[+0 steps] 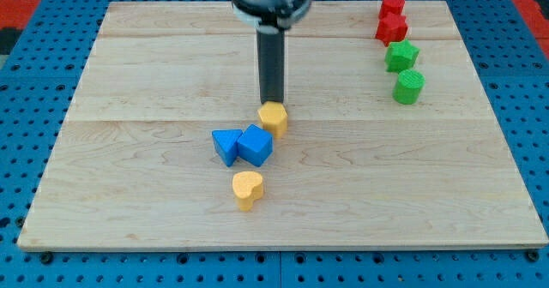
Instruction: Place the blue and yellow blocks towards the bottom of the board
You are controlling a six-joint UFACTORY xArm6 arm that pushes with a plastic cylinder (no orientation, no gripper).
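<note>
My tip (272,102) stands just above a small yellow block (274,118), touching or almost touching its upper edge. Below and left of it lie a blue cube (255,145) and a blue triangular block (226,145), side by side and touching. A yellow heart-shaped block (247,189) lies below the blue pair, nearer the view's bottom. All of these sit near the middle of the wooden board (129,194).
At the view's top right stand two red blocks (392,5) (390,27), a green star-like block (401,56) and a green round block (408,87), in a column. A blue pegboard (34,82) surrounds the board.
</note>
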